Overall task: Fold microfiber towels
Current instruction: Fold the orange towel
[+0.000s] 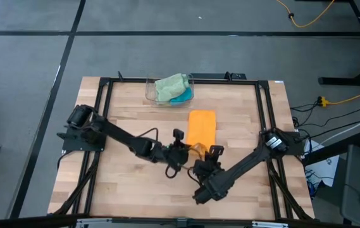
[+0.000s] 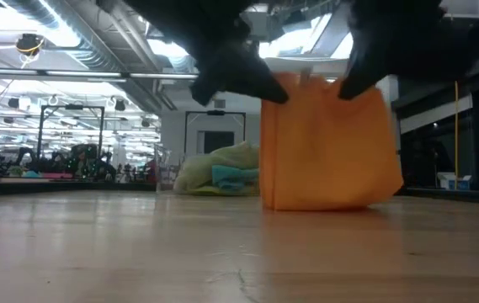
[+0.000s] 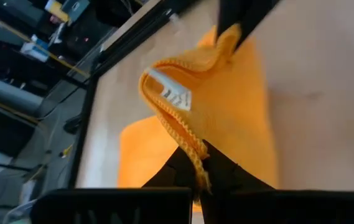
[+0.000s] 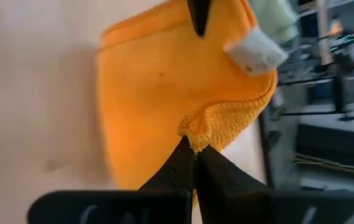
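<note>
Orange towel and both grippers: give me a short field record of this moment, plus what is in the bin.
orange towel: near edge lifted off the table, far part still lying flat on the wood
left gripper: shut on one near corner of the orange towel
right gripper: shut on the other near corner
white tag: sewn at the lifted edge
clear bin: at the far edge of the table, holding a pale green towel over a teal towel
fold state: orange towel already folded into a narrow strip, next fold under way

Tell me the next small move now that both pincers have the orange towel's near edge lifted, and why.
Probably carry that edge forward toward the bin and lay it on the far edge. The left pincer and right pincer each pinch a corner of the orange towel, which hangs with its far part on the table.
</note>
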Controlling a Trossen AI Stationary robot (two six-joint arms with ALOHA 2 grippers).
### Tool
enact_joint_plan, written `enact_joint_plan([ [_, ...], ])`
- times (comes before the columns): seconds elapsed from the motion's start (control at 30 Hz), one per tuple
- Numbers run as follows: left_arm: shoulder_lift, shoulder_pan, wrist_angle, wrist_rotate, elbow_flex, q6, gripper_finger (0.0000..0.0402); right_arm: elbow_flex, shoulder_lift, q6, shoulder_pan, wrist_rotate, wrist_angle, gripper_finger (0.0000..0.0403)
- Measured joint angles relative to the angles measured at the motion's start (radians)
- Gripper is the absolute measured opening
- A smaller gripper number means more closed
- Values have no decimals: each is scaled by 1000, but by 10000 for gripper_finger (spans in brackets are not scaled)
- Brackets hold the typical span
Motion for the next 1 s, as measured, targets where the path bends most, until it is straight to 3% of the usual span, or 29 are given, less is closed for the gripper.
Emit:
enact_joint_plan([
  [0.63, 0, 349, 7, 282, 0, 43, 0, -318, -29, -103, -291, 171, 26, 9],
  [0.8, 0, 406, 7, 302, 0, 40, 16, -369, -30, -105, -360, 183, 77, 44],
  [1.0, 0, 441, 4, 351, 0, 35, 84, -372, -30, -102, -409, 127, 80, 111],
])
